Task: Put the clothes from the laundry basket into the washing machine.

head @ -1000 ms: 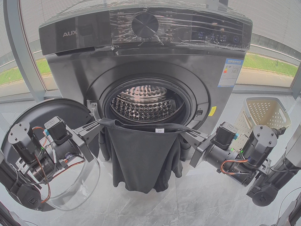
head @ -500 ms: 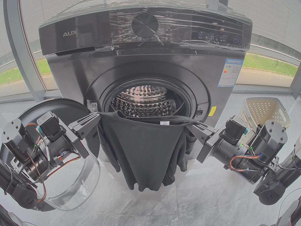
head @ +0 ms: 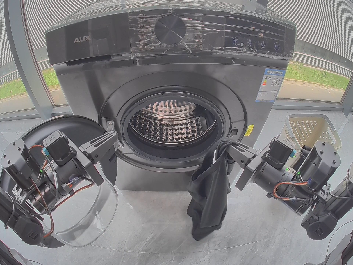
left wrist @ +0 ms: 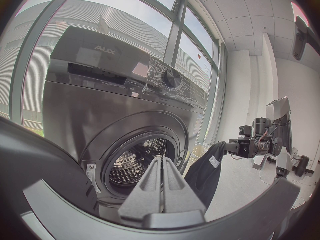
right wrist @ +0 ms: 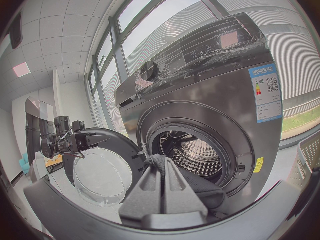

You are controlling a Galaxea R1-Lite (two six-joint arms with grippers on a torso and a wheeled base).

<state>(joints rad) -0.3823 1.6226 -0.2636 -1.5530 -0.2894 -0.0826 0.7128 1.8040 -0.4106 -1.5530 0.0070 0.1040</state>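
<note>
Now the dark garment (head: 209, 199) hangs bunched from the right gripper (head: 232, 148) alone, which is clamped on one corner at the right edge of the washing machine (head: 92, 89) opening. Half a second ago it was stretched between both grippers. The left gripper (head: 104, 141), fingers together and empty, apparently lost its corner, so loading likely needs a regrasp.
</note>
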